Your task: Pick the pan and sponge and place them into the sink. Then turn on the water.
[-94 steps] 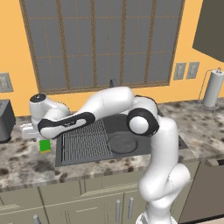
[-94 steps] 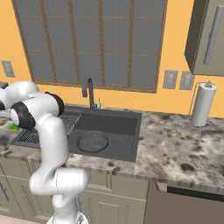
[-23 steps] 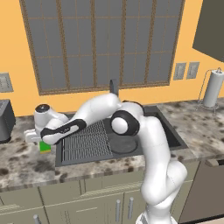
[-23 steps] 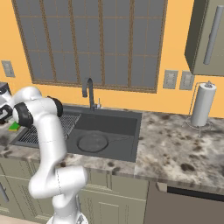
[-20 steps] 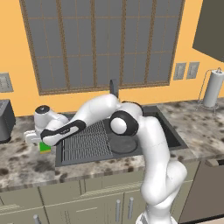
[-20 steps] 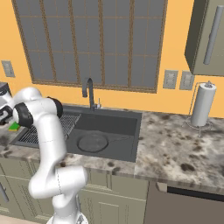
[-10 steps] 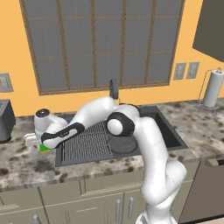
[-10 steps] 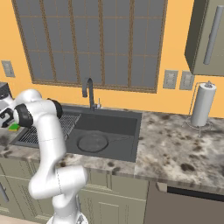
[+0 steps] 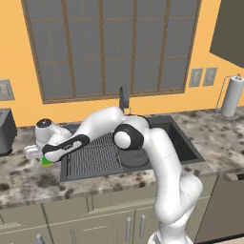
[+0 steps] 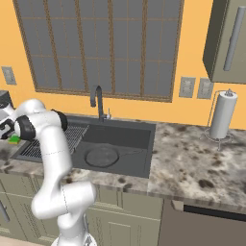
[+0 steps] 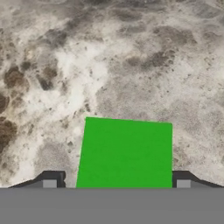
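The bright green sponge (image 11: 125,153) lies flat on the speckled stone counter, just left of the sink (image 9: 183,143). My gripper (image 11: 117,180) is down over it and stands open, one fingertip on each side, close to the sponge's edges. From the base views, the hand (image 9: 35,151) hovers at the counter's left end with the sponge (image 9: 46,162) partly showing beneath it, and again at the far left (image 10: 14,140). The round dark pan (image 10: 101,156) rests on the floor of the sink (image 10: 144,126). In the left base view my arm hides much of the pan (image 9: 136,158).
A ribbed rack (image 9: 93,155) fills the sink's left half. The dark faucet (image 10: 98,102) stands behind the basin with no stream showing. A dark appliance (image 9: 5,132) sits at the counter's far left. A paper towel holder (image 10: 222,115) stands at the right.
The hand has come down from above the counter onto the sponge. The pan has stayed in the sink.
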You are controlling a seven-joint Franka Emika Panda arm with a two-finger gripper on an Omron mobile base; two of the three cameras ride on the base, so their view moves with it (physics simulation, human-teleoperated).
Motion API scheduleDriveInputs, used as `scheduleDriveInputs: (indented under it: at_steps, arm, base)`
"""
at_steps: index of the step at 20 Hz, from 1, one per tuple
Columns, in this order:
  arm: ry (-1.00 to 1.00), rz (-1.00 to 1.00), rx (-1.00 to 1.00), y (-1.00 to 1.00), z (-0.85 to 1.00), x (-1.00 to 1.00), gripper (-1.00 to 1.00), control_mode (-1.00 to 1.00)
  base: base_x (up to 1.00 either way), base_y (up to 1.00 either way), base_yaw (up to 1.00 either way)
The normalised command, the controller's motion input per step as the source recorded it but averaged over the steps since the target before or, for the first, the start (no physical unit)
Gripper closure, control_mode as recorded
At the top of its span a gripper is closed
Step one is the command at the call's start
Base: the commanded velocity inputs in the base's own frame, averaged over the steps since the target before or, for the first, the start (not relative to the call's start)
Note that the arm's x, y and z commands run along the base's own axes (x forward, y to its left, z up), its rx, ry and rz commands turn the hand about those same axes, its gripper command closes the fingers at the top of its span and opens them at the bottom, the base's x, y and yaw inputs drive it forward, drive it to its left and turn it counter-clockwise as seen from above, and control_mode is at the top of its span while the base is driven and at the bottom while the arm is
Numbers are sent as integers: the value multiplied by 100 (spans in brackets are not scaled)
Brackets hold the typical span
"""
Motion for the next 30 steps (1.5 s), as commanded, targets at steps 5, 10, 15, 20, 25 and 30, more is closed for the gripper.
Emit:
scheduleDriveInputs:
  at_steps: [5, 10, 15, 20, 25, 30]
  arm:
    - [0, 1, 0, 8, -23, 8, 100, -100]
    - [0, 0, 0, 5, -20, 5, 100, -100]
    - [0, -1, 1, 3, 5, -2, 100, -100]
    - [-1, -2, 3, -2, 18, -1, 100, -100]
    - [0, -1, -3, -23, 33, -12, 100, -100]
    - [0, -4, -7, -39, 42, -21, 100, -100]
  base:
    - [0, 0, 0]
    - [0, 0, 0]
    - [0, 0, 0]
    - [0, 0, 0]
    - [0, 0, 0]
    - [0, 0, 0]
